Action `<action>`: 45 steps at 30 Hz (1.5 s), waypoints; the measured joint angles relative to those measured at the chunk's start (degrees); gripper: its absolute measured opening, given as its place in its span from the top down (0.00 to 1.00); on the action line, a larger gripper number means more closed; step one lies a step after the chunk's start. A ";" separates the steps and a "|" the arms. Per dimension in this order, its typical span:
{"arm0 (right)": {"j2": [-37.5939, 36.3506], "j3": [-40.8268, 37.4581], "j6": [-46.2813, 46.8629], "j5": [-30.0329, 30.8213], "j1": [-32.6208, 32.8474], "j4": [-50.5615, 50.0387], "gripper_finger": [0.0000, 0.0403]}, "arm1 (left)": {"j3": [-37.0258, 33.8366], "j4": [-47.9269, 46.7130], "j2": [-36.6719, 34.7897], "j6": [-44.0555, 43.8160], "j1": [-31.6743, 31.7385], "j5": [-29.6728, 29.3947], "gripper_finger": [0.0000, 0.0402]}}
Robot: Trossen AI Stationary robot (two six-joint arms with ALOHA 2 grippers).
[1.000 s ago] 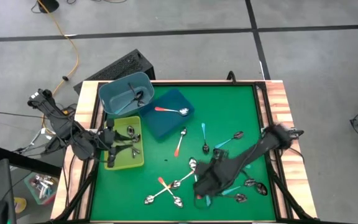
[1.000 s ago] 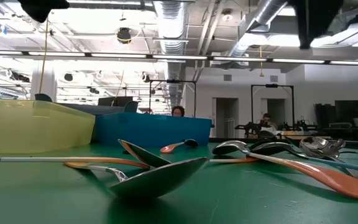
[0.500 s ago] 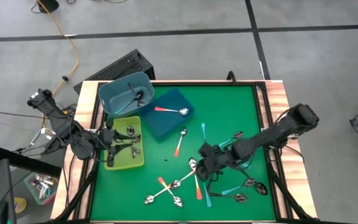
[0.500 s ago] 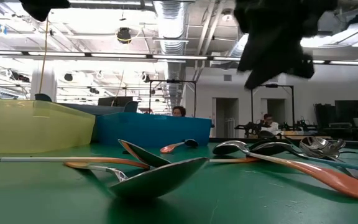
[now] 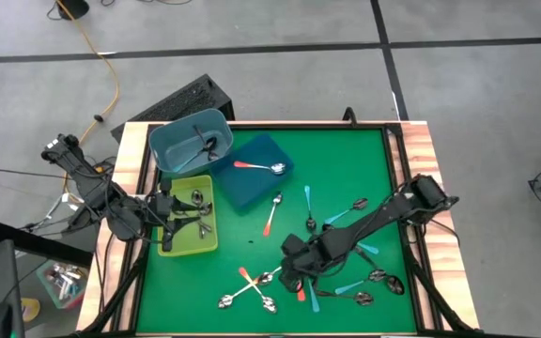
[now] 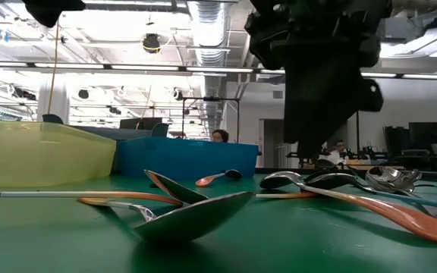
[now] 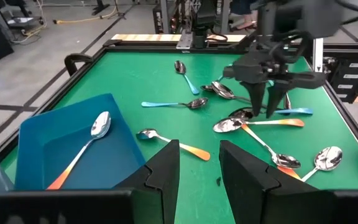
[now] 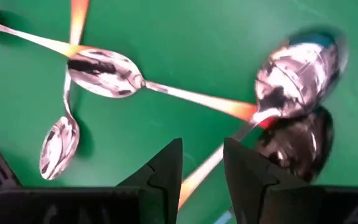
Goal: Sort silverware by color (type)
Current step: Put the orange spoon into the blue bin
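Most of the spoons point(image 5: 332, 246) lie loose on the green counter point(image 5: 346, 155), spread over the lower middle and lower right of the high view, with orange, light blue and plain metal handles mixed and some crossing each other

My right hand point(image 5: 294, 272) is low over that cluster, at the lower middle of the high view, pointing down at the counter. Its fingers point(image 8: 160, 171) stand apart, not clenched on anything; in its wrist view an orange handle point(image 8: 201, 177) runs into the gap between them, and two spoon bowls point(image 8: 297, 68) sit just beside, one shiny, one dark. From my left wrist view the same hand point(image 7: 269, 112) stands with its tips right over an orange spoon point(image 7: 260, 124); whether they touch it I cannot tell

My left hand point(image 5: 181, 223) waits over the yellow tray point(image 5: 181, 248) at the left of the high view, released and holding nothing, its fingers point(image 7: 163, 171) apart. That tray holds a few metal spoons point(image 5: 195, 199)

One orange spoon point(image 5: 261, 167) lies in the blue tray point(image 5: 252, 195), upper middle. A dark spoon point(image 5: 203, 145) sits in the teal bin point(image 5: 172, 141), upper left, touching the blue tray's corner
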 joint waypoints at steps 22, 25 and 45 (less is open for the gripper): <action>9.08 6.65 8.31 0.23 0.96 -8.14 0.45 | -0.03 -0.02 0.05 -0.04 0.02 -0.13 0.75; 9.03 6.06 11.13 1.35 0.59 -8.53 0.50 | -0.03 -0.01 0.03 -0.07 0.02 -0.26 0.75; 8.95 5.98 11.34 1.32 -0.28 -11.54 0.98 | -0.57 -0.07 0.03 -1.11 0.02 -0.37 0.75</action>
